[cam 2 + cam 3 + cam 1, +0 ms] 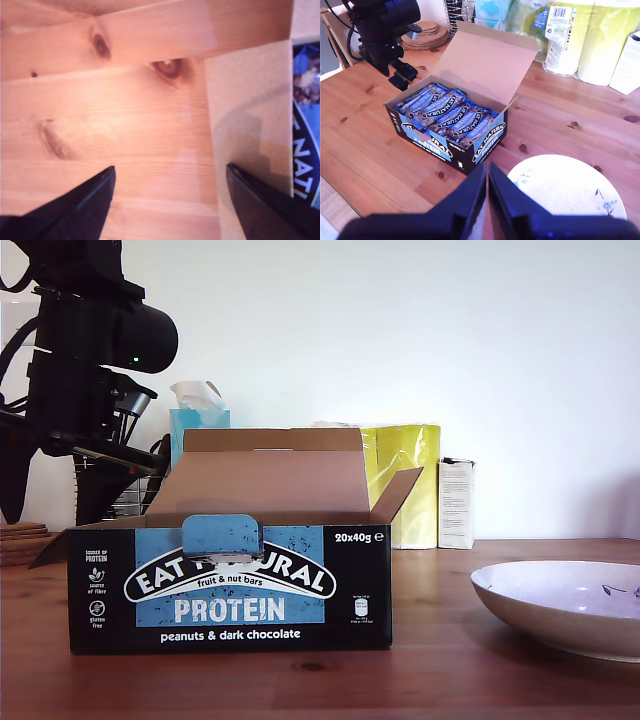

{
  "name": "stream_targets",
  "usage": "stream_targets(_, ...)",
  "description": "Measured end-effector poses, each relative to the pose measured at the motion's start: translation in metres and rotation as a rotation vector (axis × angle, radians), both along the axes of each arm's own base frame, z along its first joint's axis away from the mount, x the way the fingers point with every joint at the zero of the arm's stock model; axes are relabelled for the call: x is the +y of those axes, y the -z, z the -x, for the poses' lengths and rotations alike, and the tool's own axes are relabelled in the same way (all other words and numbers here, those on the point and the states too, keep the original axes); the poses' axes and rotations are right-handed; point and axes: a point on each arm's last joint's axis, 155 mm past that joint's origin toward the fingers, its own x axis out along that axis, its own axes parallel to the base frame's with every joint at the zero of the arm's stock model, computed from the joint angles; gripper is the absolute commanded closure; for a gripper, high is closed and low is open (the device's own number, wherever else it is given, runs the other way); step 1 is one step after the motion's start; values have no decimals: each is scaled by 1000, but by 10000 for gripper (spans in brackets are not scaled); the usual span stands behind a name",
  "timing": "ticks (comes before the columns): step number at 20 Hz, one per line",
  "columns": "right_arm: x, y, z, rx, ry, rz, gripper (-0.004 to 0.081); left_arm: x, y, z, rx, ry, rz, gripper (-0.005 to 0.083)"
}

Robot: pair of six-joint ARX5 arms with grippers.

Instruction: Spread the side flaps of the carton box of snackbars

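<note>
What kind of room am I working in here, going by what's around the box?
Probably a home kitchen or dining area: a knotty wooden table, a white plate, yellow-wrapped paper rolls, a tissue box and stacked coasters behind the carton box of snackbars.

One carton box of snackbars [230,585] (two side flaps [396,495]).

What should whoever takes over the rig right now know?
My first gripper: open, empty, above the table at the box end on the exterior view's left.
My second gripper: shut, empty, high up and away from the box.
The carton box sits mid-table, lid flap up, bars showing.
Done: the first side flap, below my first gripper, lies spread outward.
Left: the second side flap, on the exterior view's right, stands angled up and probably needs pushing out flatter.
</note>
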Motion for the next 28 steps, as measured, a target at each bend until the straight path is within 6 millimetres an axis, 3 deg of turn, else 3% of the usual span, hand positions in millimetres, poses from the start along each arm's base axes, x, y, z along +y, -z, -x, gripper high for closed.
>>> stream_targets(6,0,0,0,0,0,0,783,0,-7,4,-5,11,5,129)
stream_targets(8,0,0,0,0,0,0,783,-2,-27,8,-46,22,36,129)
stream_targets(11,0,0,0,0,0,0,783,-3,-72,14,-152,53,73,129)
stream_targets(13,0,1,-1,3,0,2,783,1,-88,24,-171,54,80,129)
stream_targets(17,1,3,-2,15,0,8,783,3,-84,39,-110,62,77,158)
stream_targets(19,1,3,-3,17,0,9,783,-2,-83,43,-90,85,91,384)
stream_targets(21,1,3,-3,17,0,9,783,-11,-83,46,-81,110,123,739)
stream_targets(22,1,3,-3,16,0,8,783,-15,-85,46,-89,122,139,793)
stream_targets(25,2,4,-3,16,-2,14,783,-35,-103,35,-181,196,207,788)
stream_targets(28,4,10,-7,35,-8,39,783,-64,-143,32,-360,314,343,787)
